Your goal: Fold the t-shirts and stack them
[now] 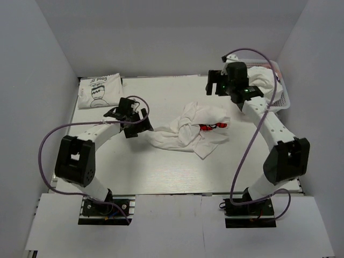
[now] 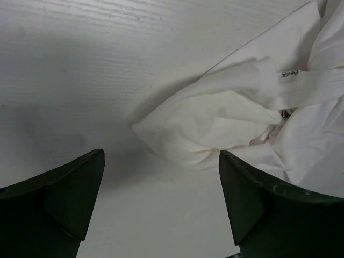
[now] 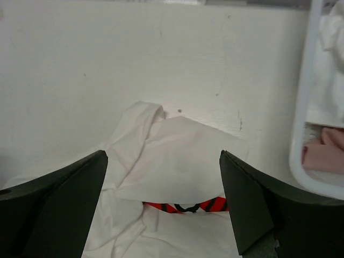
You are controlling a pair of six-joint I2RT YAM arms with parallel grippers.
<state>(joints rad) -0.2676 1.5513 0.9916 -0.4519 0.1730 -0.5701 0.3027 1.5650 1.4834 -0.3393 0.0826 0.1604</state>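
A crumpled white t-shirt with red print point(image 1: 188, 131) lies in a heap at the middle of the table. My left gripper point(image 1: 140, 122) hangs open just left of its sleeve end point(image 2: 215, 123), with nothing between the jaws. My right gripper point(image 1: 216, 85) is open above the table behind the heap, and the shirt point(image 3: 177, 161) with its red and black print point(image 3: 183, 206) shows below it. A folded white t-shirt with black cartoon and lettering point(image 1: 99, 91) rests at the far left corner.
A white plastic lattice basket point(image 1: 284, 99) stands at the far right. It holds white cloth point(image 3: 330, 70) and a dusty pink cloth point(image 3: 322, 153). Grey walls close in the table on three sides.
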